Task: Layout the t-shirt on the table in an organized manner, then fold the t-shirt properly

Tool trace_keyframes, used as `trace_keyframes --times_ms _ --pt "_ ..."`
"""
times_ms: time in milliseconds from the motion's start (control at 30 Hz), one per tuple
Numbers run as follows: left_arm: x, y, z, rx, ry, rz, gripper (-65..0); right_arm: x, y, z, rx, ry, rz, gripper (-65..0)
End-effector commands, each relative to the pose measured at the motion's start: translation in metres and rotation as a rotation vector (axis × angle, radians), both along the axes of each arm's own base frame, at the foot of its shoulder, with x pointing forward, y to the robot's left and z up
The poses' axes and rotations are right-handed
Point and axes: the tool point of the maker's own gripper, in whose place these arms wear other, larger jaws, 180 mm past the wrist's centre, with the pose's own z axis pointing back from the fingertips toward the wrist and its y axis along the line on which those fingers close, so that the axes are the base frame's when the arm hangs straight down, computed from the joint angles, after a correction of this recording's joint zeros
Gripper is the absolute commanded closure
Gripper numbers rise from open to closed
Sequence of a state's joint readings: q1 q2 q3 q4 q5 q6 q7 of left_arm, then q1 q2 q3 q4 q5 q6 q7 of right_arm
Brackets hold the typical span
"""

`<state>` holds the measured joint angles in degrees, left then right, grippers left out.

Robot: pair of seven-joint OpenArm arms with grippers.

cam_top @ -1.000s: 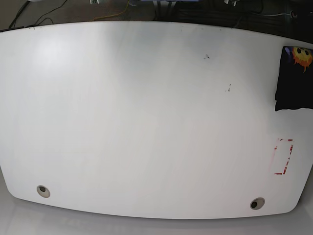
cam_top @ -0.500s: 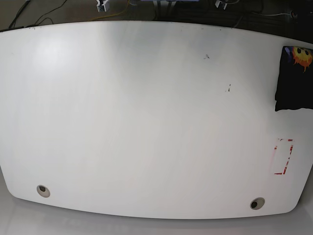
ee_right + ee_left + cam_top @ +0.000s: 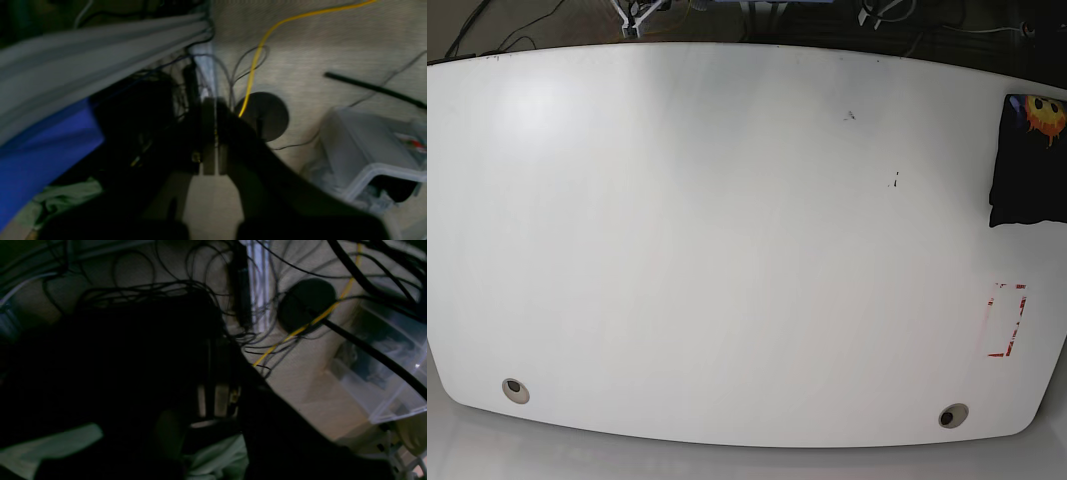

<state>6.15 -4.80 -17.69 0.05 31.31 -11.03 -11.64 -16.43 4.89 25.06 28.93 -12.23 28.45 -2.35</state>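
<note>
The black t-shirt (image 3: 1029, 170) lies as a compact folded stack at the table's (image 3: 727, 250) far right edge, cut off by the frame, with its orange-yellow sun print (image 3: 1046, 113) facing up. Both arms are beyond the table's far edge. Only the tip of my right gripper (image 3: 637, 14) shows at top left and the tip of my left gripper (image 3: 879, 12) at top right. In the wrist views the left gripper (image 3: 217, 403) and right gripper (image 3: 210, 160) are shut with nothing between the fingers, hanging over the floor.
A red rectangular outline (image 3: 1005, 320) is marked near the table's right front. Two round metal inserts (image 3: 515, 388) (image 3: 947, 416) sit along the front edge. Below the grippers are tangled cables, a yellow cable (image 3: 257, 60) and a clear plastic bin (image 3: 383, 373).
Both gripper tips have come a little further into view at the top edge of the base view. The t-shirt has not moved.
</note>
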Motion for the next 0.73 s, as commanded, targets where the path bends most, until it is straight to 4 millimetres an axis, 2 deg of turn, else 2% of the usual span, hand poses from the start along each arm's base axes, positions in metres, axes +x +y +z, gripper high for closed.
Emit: trace_keyframes --times_ms 0,100,167,267,433,533,700 --pt "-0.001 0.003 -0.001 0.012 0.032 -0.006 -1.3 0.0 0.0 -0.007 -0.012 0.041 0.034 0.0" --pt "0.013 0.009 -0.002 0.049 0.016 -0.006 -1.3 -0.003 0.005 -0.013 -0.022 0.083 0.089 0.0" --pt "0.019 0.005 -0.004 0.063 0.003 -0.007 -1.3 0.004 0.005 -0.015 -0.03 0.08 0.107 0.0" --pt "0.021 -0.002 -0.005 0.078 -0.004 -0.008 -1.3 0.008 0.005 -0.015 -0.034 0.077 0.11 0.0" --pt "0.016 0.0 -0.005 0.112 0.03 -0.008 -1.4 0.008 0.006 -0.015 -0.034 0.078 0.116 0.0" --pt "0.025 -0.008 -0.006 0.111 0.016 -0.008 -1.4 0.008 0.007 -0.015 -0.034 0.079 0.116 0.0" --pt "0.027 -0.011 -0.006 0.11 0.014 -0.007 -1.4 0.008 0.007 -0.015 -0.034 0.079 0.116 0.0"
